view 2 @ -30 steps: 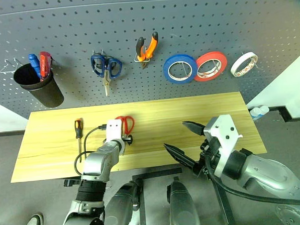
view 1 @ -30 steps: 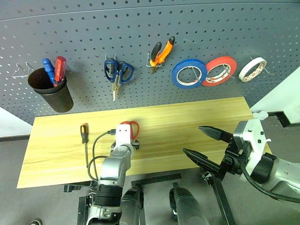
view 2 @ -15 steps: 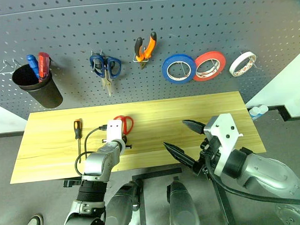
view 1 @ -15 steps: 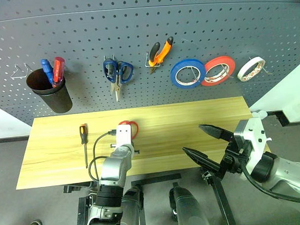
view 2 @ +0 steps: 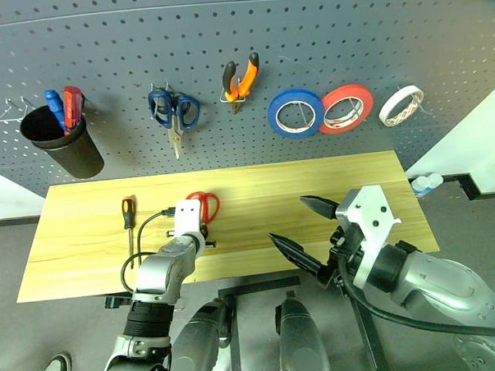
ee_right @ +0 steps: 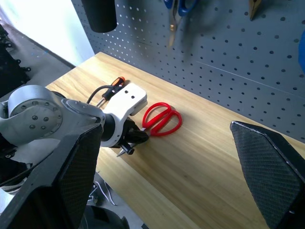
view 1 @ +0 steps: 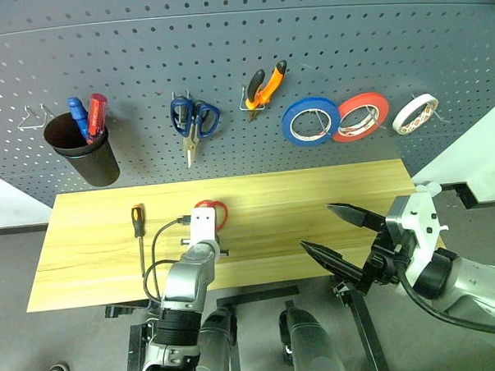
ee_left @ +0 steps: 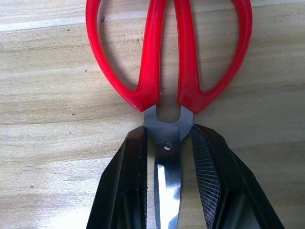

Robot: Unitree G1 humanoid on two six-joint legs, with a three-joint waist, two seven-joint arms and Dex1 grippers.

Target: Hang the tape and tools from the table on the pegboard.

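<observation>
The left end effector [ee_left: 167, 157] lay low over the light wooden desk [view 1: 314, 201], its two black fingers [ee_left: 129, 176] closed against the steel blades of the red-handled scissors [ee_left: 167, 57] right at the pivot screw. The scissors rested flat on the desk, their red loops pointing away from the robot toward the pegboard [view 1: 226, 63].

The right end effector [view 1: 342, 239] hung above the desk's near edge, well to the right of the scissors, its pointed black fingers spread wide apart and holding nothing.

On the desk to the left of the scissors lay the slim screwdriver [view 1: 140, 236] with its orange-and-black handle, its handle toward the pegboard and its shaft toward the robot.

On the pegboard above and behind the scissors, the other items already hung in a row. The orange-and-black long-nose pliers [view 1: 265, 88] sat tilted on a hook, above and to the right of the scissors. The small whitish tape roll [view 1: 416, 113] hung far to the right, past a blue tape roll [view 1: 310, 120] and a red-orange tape roll [view 1: 361, 116] that overlapped each other slightly. Blue-handled scissors [view 1: 193, 122] hung almost directly above the red-handled scissors, blades down. Far to the left, a black cup [view 1: 85, 150] hung on the pegboard, holding a blue screwdriver [view 1: 80, 115] and a red screwdriver [view 1: 98, 111] side by side.
</observation>
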